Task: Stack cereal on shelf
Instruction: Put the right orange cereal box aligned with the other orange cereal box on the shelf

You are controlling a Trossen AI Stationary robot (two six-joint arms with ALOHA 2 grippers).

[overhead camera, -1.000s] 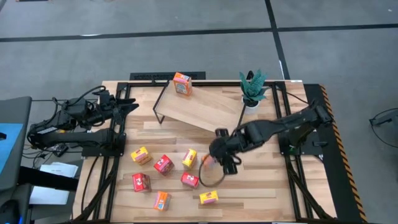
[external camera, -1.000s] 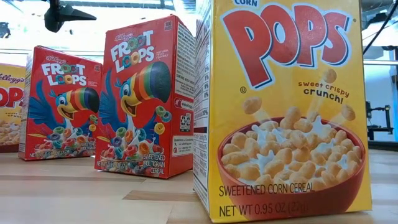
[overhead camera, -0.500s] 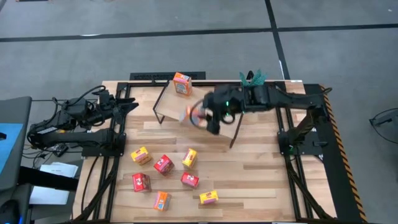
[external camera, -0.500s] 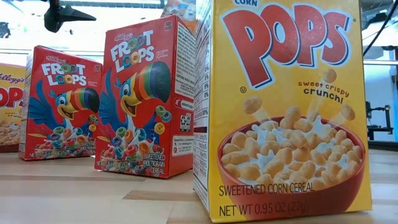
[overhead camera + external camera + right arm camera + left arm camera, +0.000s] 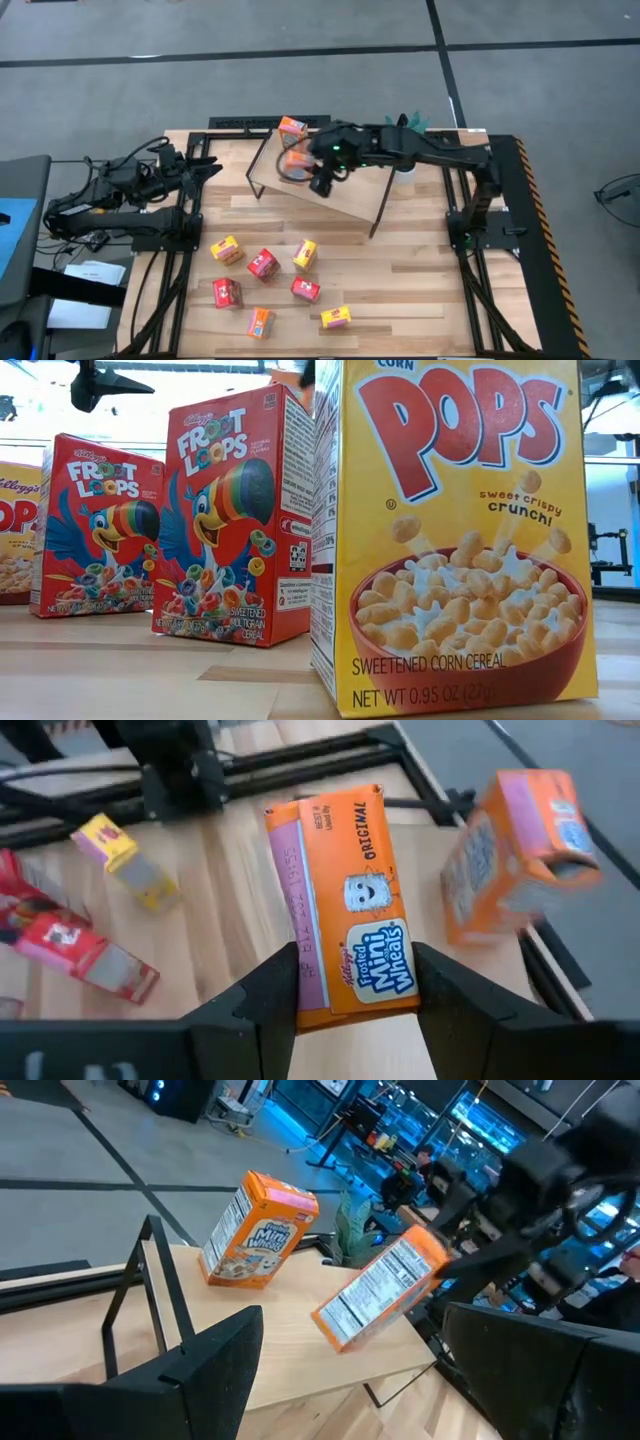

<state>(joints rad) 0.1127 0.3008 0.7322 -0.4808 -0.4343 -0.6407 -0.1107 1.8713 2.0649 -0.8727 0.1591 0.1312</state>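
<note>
The right tool (image 5: 355, 985) grips an orange Mini-Wheats box (image 5: 345, 910), tilted in the air above the shelf (image 5: 345, 185), just beside 1 orange box (image 5: 293, 127) already standing there. The left tool (image 5: 345, 1370) waits wide open at the tabletop's (image 5: 420, 290) left edge. Likely risk: lowering it tilted could topple the neighbour or leave it fallen.

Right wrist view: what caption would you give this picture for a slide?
The right gripper holds an orange Frosted Mini-Wheats box above the wooden shelf, beside another orange box.
</note>
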